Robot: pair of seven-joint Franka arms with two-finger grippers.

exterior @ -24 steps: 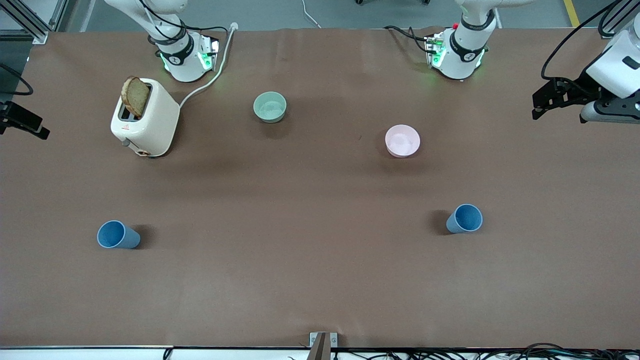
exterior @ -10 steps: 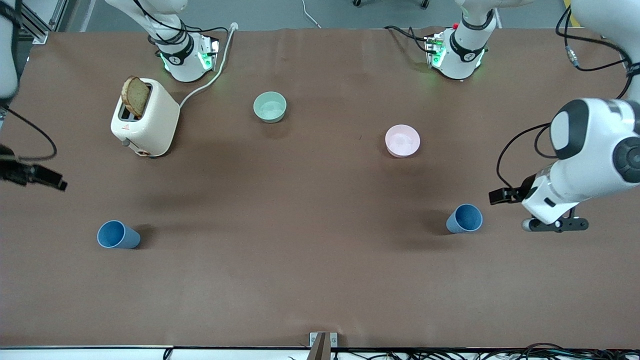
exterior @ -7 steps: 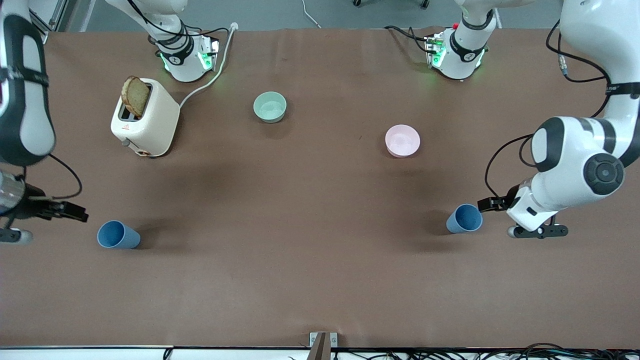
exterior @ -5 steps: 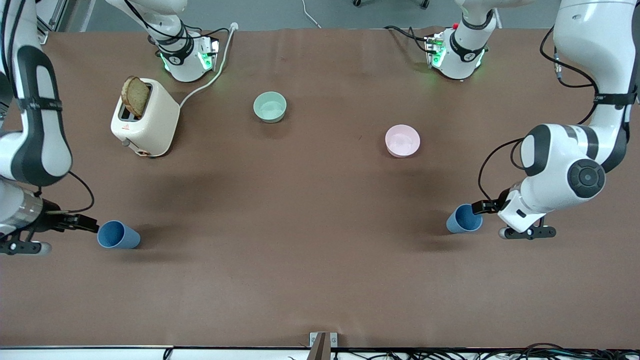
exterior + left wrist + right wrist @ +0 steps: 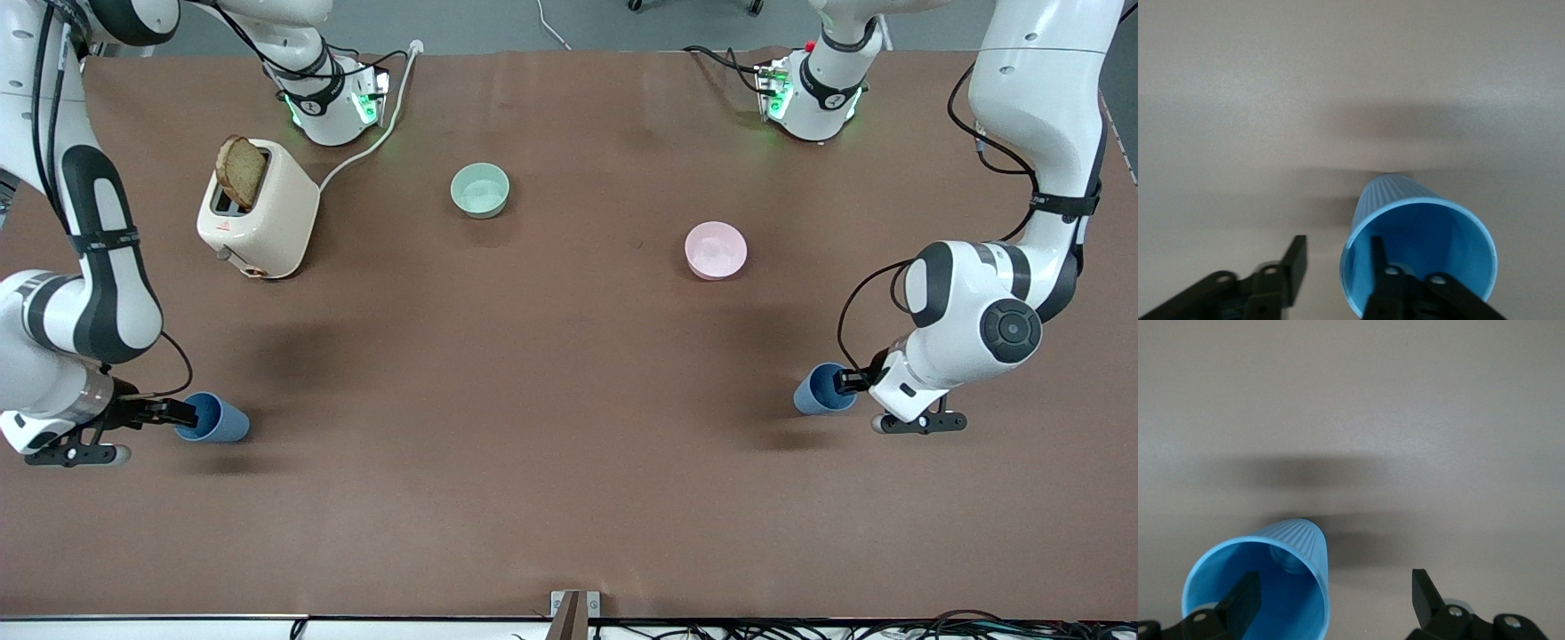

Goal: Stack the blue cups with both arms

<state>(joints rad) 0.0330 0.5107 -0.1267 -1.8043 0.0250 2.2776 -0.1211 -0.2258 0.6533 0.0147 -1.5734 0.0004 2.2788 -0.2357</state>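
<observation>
Left gripper (image 5: 1335,267) was spread, one finger inside the rim of a blue cup (image 5: 822,389) toward the left arm's end of the table, one outside. Right gripper (image 5: 1331,600) was open likewise over the rim of the other blue cup (image 5: 216,420) at the right arm's end. Risk: closing off-centre on thin walls could tip either upright cup. Both arms reached low, elbows bent.

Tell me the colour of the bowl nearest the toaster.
Pale green bowl, seen best in the front view.
</observation>
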